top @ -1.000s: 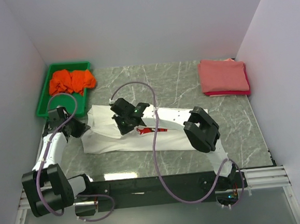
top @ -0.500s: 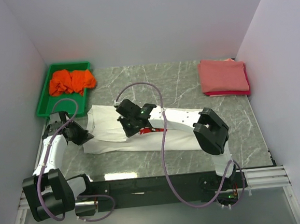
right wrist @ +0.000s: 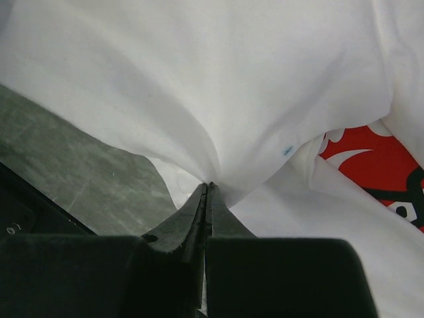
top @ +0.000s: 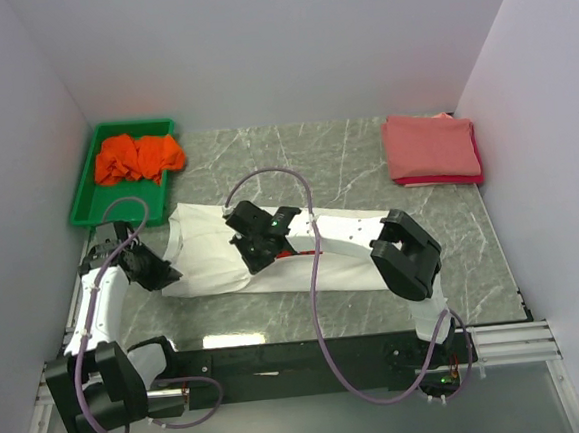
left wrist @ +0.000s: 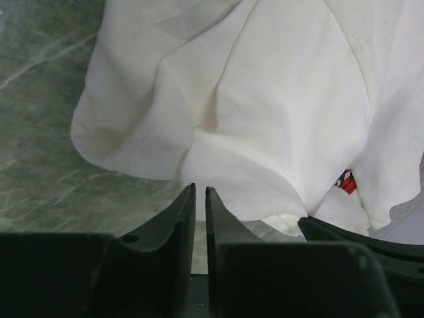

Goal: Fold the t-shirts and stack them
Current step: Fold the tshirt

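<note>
The task is being judged as roughly half done. At the far right of the table (top: 335, 163), a salmon-pink t-shirt (top: 429, 145) is being shown neatly folded on top of a red t-shirt (top: 475, 176), of which only an edge is being seen. The orange t-shirt (top: 139, 156) is being left crumpled in the green tray (top: 85, 197) at the far left, not yet folded. The white t-shirt (top: 207, 253) is being handled in the middle of the table. It is being stretched out as a long, wrinkled band running left to right, with part of its red print (right wrist: 371, 165) being exposed beneath a fold. A fold near its middle is being pinched by the right gripper (right wrist: 207, 185), fingers pressed together on the cloth. The left gripper (left wrist: 200, 189) is being held right at the shirt's left edge, fingers a narrow slit apart with nothing between them.
</note>
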{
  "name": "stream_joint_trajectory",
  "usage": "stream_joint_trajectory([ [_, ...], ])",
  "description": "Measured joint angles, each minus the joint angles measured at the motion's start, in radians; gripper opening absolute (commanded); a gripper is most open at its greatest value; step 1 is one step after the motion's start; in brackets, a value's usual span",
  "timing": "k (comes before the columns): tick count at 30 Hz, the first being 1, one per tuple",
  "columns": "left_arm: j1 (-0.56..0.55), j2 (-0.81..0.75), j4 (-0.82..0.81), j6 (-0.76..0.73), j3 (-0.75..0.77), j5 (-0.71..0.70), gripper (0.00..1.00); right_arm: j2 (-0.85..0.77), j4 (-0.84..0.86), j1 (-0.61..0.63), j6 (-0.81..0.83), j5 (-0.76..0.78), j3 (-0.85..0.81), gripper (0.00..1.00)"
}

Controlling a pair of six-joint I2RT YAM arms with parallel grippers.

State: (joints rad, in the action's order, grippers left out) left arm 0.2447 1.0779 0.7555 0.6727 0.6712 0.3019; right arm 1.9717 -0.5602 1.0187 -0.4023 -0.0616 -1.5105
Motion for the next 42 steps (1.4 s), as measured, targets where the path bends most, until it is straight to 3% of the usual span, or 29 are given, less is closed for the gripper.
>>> stream_joint_trajectory([
  [5,0.0,-0.039,0.029,-0.002,0.001,-0.034,0.43,0.0,-0.016,0.004,0.001,-0.003,0.0,0.29],
  [8,0.0,-0.063,0.056,0.003,0.02,-0.061,0.52,0.0,-0.039,0.005,0.003,0.002,0.0,0.37],
  [14,0.0,-0.068,0.031,0.021,0.135,-0.086,0.55,-0.023,-0.061,-0.012,-0.001,0.034,0.021,0.39],
  [18,-0.026,0.003,-0.043,0.042,0.16,-0.076,0.55,-0.121,-0.062,-0.074,-0.008,0.056,0.11,0.39],
  [25,-0.219,0.162,-0.142,0.085,0.188,-0.062,0.55,-0.244,-0.036,-0.299,-0.008,0.085,0.216,0.39],
  [32,-0.265,0.369,-0.258,0.109,0.197,-0.016,0.53,-0.208,0.011,-0.51,-0.008,0.077,0.227,0.39],
  [42,-0.292,0.631,-0.304,0.093,0.301,0.005,0.51,-0.102,0.037,-0.631,-0.038,0.011,0.274,0.38],
])
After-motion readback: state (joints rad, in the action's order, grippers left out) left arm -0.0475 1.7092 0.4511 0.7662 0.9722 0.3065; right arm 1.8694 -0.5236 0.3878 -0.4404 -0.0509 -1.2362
